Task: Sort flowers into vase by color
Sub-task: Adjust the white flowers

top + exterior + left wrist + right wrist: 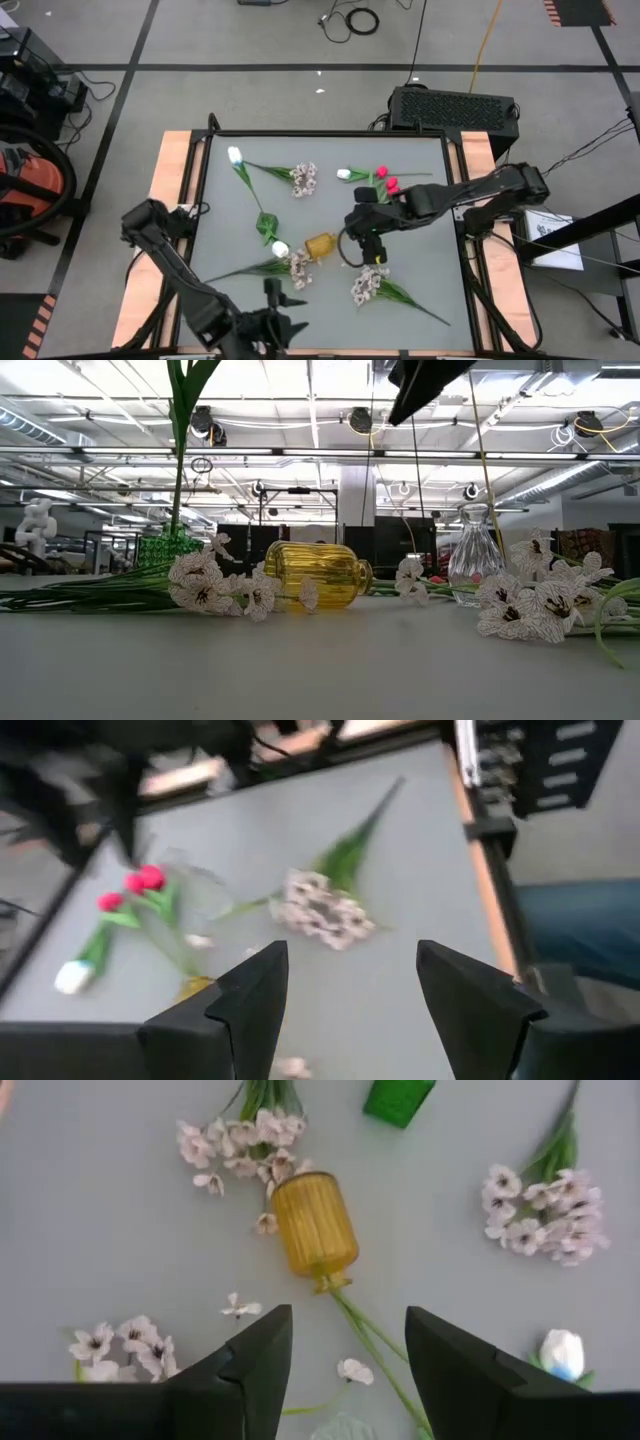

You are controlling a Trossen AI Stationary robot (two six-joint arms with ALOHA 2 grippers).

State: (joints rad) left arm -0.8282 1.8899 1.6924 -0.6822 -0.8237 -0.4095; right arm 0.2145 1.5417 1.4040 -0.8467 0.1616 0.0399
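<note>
The grey surface (420,290) holds scattered flowers. A yellow vase (314,1228) lies on its side in the middle, with a green stem (365,1330) coming out of its mouth. The right gripper (345,1370) hangs over that stem, its jaws wide and empty; this arm is nearer. The left gripper (350,1010) moves near the near edge, jaws also wide and empty.

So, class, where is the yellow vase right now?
High view: the yellow vase lies on its side mid-table, between a blossom spray and the right pincer.

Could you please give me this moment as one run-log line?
left gripper: open, moving near near edge | right gripper: open, empty, above yellow vase | yellow vase: on its side | flowers: on table
</note>
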